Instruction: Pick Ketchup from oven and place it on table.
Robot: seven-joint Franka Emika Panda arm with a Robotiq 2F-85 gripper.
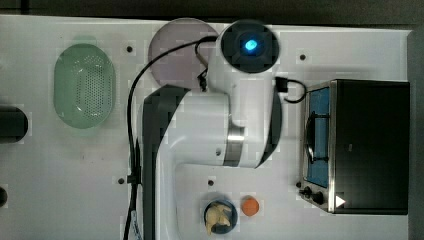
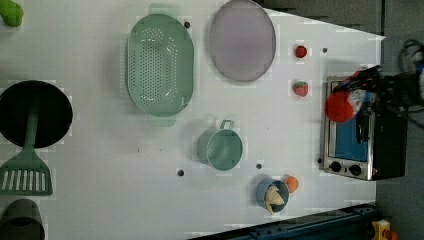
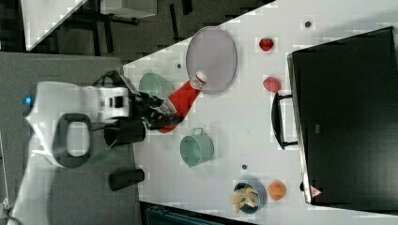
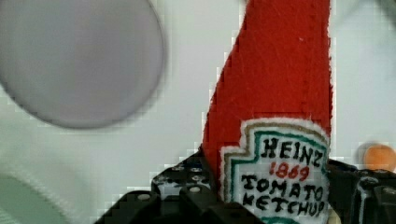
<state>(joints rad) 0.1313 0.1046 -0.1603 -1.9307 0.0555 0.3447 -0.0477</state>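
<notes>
pincer (image 3: 162, 112) clamped on ketchup bottle (image 3: 185, 98), held above the desk (image 3: 263, 140), cap over bare table; oven (image 3: 347, 117) at the right view's right.

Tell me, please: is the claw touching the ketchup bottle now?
Touching. In the wrist view the claw has black fingers pressed on both sides of the ketchup bottle at its label. The right view shows the bottle carried off the table.

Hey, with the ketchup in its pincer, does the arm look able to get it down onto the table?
Probably yes. The pincer holds the ketchup clear of the oven, above bare table beside the plate and mug.
</notes>
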